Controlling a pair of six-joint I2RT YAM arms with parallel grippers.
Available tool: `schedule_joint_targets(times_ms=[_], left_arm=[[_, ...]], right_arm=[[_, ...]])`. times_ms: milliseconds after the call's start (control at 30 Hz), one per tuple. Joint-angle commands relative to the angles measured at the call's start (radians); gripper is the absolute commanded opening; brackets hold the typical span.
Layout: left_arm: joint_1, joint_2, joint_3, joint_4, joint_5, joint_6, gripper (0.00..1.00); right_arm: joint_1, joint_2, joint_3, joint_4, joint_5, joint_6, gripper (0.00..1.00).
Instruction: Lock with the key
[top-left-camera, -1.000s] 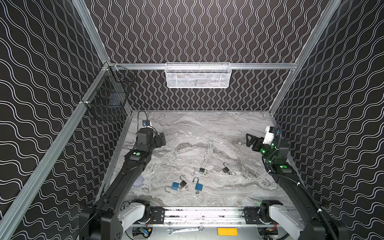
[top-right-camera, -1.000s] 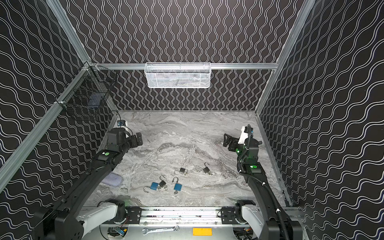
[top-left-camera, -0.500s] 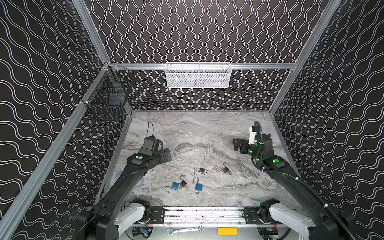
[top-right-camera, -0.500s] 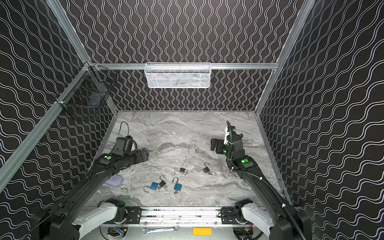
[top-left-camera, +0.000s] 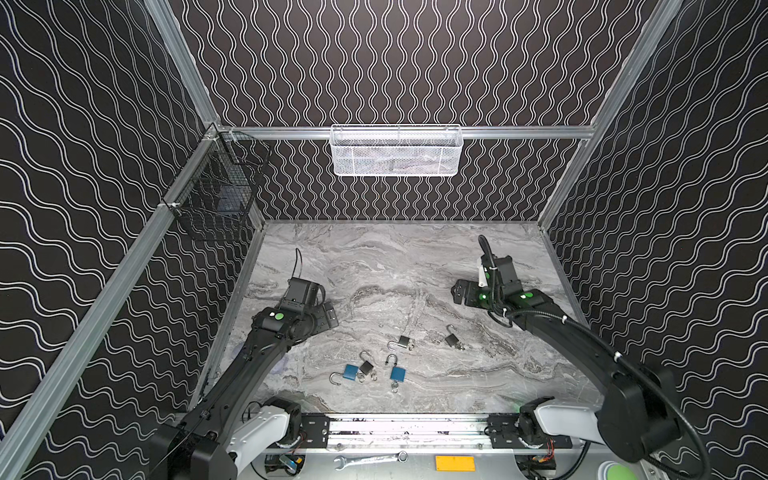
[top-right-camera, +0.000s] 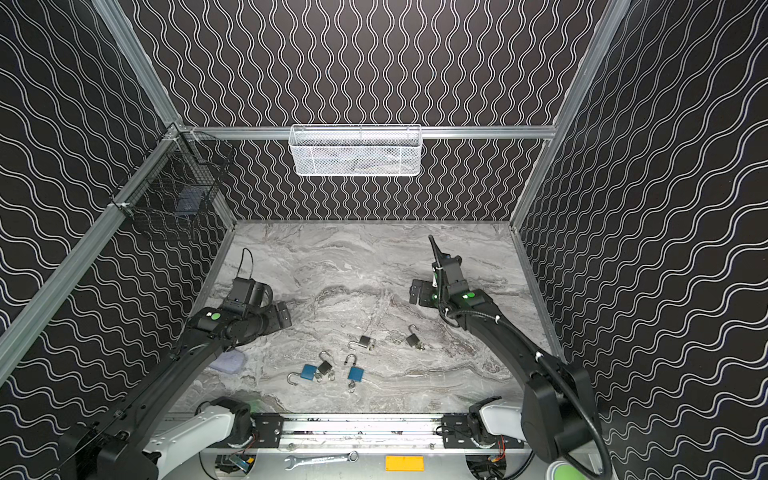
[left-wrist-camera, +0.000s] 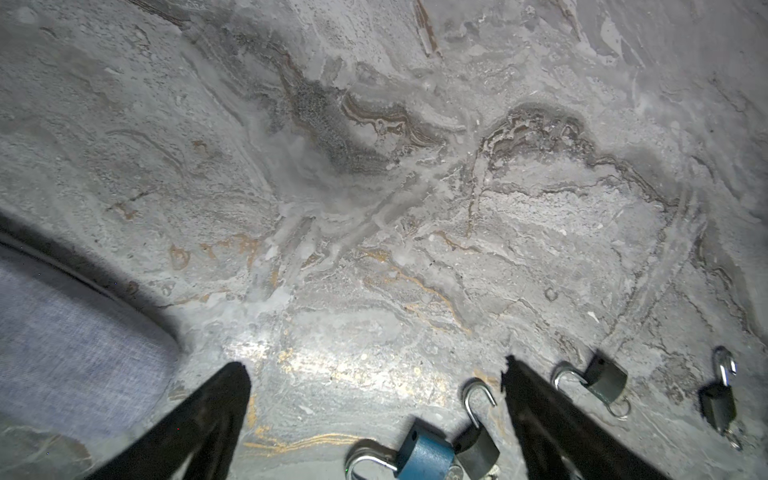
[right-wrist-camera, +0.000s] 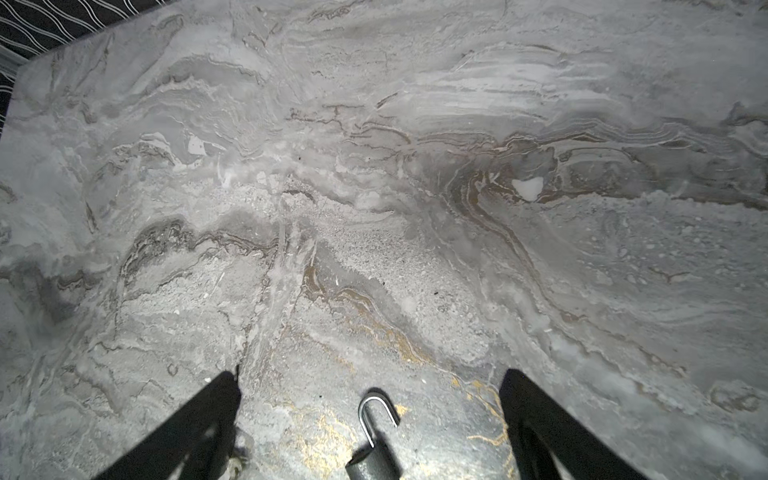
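Several small padlocks lie with shackles open near the table's front middle: a blue one (top-left-camera: 351, 371), a dark one (top-left-camera: 366, 367), another blue one (top-left-camera: 397, 373), a grey one (top-left-camera: 404, 341) and a dark one (top-left-camera: 451, 340). Small keys on rings (top-left-camera: 392, 388) hang at their lower ends. My left gripper (top-left-camera: 330, 316) hovers open, left of and behind the cluster. In the left wrist view its fingers (left-wrist-camera: 232, 386) frame bare table, with a blue padlock (left-wrist-camera: 424, 455) near the frame's edge. My right gripper (top-left-camera: 459, 293) is open behind the right dark padlock (right-wrist-camera: 374, 457), whose shackle (right-wrist-camera: 376, 409) shows between its fingers.
A lavender pad (top-right-camera: 227, 361) lies under my left arm by the left wall. A white mesh basket (top-left-camera: 395, 151) hangs on the back wall and a black wire basket (top-left-camera: 216, 195) on the left wall. A wrench (top-left-camera: 370, 459) lies below the front rail.
My right arm has swung in toward the middle of the table, my left gripper has moved toward the front, and both have come lower, nearer the padlocks. Both grippers have stayed open.
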Motion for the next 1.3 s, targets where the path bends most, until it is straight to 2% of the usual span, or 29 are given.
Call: schedule_joint_targets(times_ms=[0,167,300,467,700,900,967,1033,1267], left_arm=[[-0.001,-0.002,0.007,0.034,0.076,0.020,0.99],[-0.007,0.017,-0.003,0.013,0.132,0.003,0.99],[-0.043,0.027,-0.017,-0.012,0.135,-0.028,0.99],[-0.117,0.047,-0.041,0.019,0.134,-0.071,0.99],[-0.258,0.119,0.010,0.052,0.085,-0.127,0.99],[-0.304,0.172,0.031,0.099,0.095,-0.135,0.99],[-0.310,0.181,0.037,0.107,0.096,-0.129,0.99],[-0.311,0.181,0.042,0.110,0.095,-0.119,0.99],[-0.311,0.152,0.062,0.089,0.043,-0.089,0.99]], right_arm=[[0.007,0.037,0.033,-0.088,-0.028,0.010,1.00],[0.014,0.078,0.046,-0.112,-0.034,0.015,1.00],[0.017,0.085,0.045,-0.116,-0.040,0.022,1.00],[0.019,0.099,0.045,-0.134,-0.051,0.024,1.00],[0.022,0.102,0.016,-0.166,-0.054,0.036,0.99],[0.051,0.103,-0.003,-0.204,-0.045,0.055,0.87],[0.093,0.117,-0.003,-0.219,-0.040,0.067,0.84],[0.108,0.127,-0.009,-0.224,-0.041,0.069,0.77],[0.178,0.184,0.003,-0.274,0.018,0.081,0.68]])
